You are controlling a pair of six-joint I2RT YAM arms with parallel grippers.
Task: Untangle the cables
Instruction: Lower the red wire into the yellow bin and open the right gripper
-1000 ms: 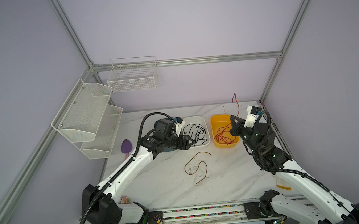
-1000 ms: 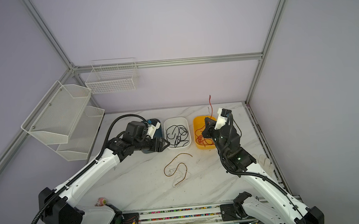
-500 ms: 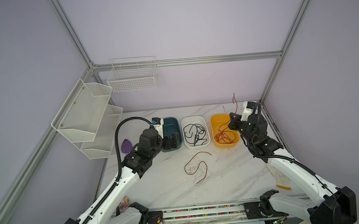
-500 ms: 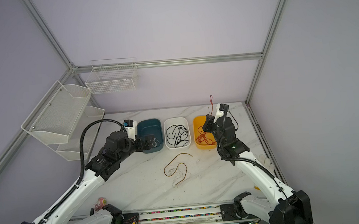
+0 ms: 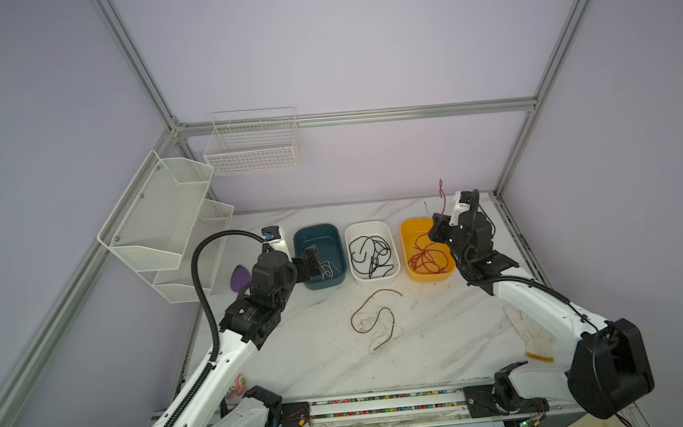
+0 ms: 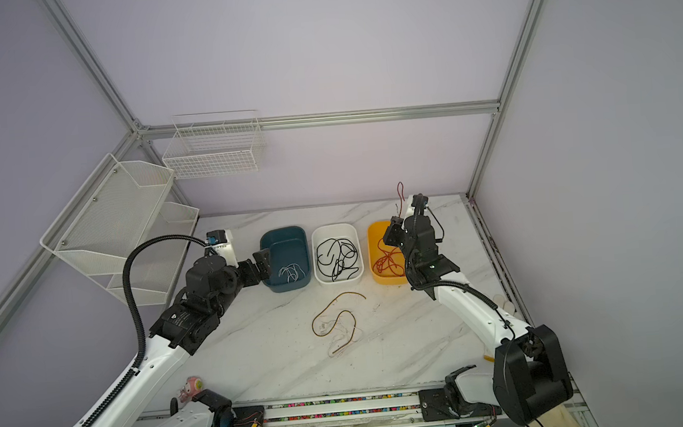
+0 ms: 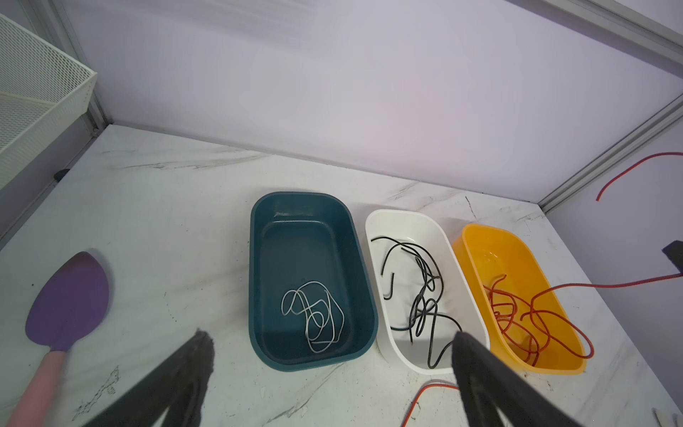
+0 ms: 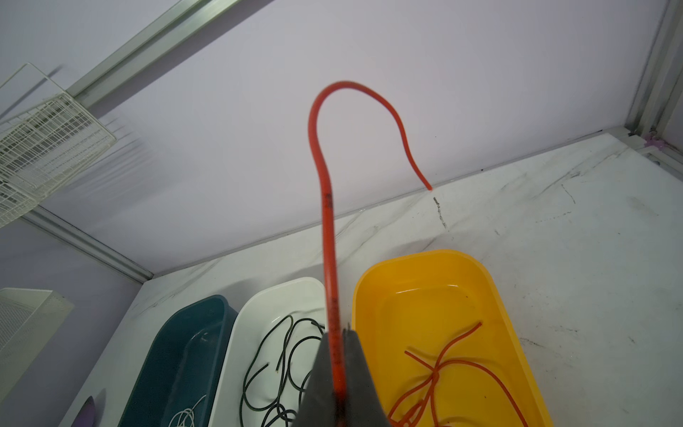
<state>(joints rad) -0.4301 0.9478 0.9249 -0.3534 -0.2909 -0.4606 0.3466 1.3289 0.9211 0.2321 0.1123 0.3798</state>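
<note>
Three bins stand in a row. A white cable (image 7: 314, 314) lies in the blue bin (image 5: 297, 243), a black cable (image 5: 370, 254) in the white bin (image 5: 368, 225), and a red cable (image 5: 426, 256) in the yellow bin (image 5: 409, 226). My right gripper (image 8: 338, 334) is shut on the red cable (image 8: 325, 207) above the yellow bin's far right; the cable's free end curls upward. My left gripper (image 7: 331, 338) hangs open and empty at the blue bin's near left corner. A brown cable (image 5: 375, 318) lies looped on the marble, crossed by a faint pale cable.
A purple spatula (image 5: 240, 277) lies left of the blue bin. White mesh shelves (image 5: 165, 220) and a wire basket (image 5: 253, 146) hang on the left and back walls. A white glove (image 5: 528, 333) lies under the right arm, and a pink toy (image 5: 237, 387) at the front left edge.
My left gripper drew back leftward from over the bins to the blue bin's near corner and opened wide. My right gripper shifted slightly toward the back, still shut on the red cable.
</note>
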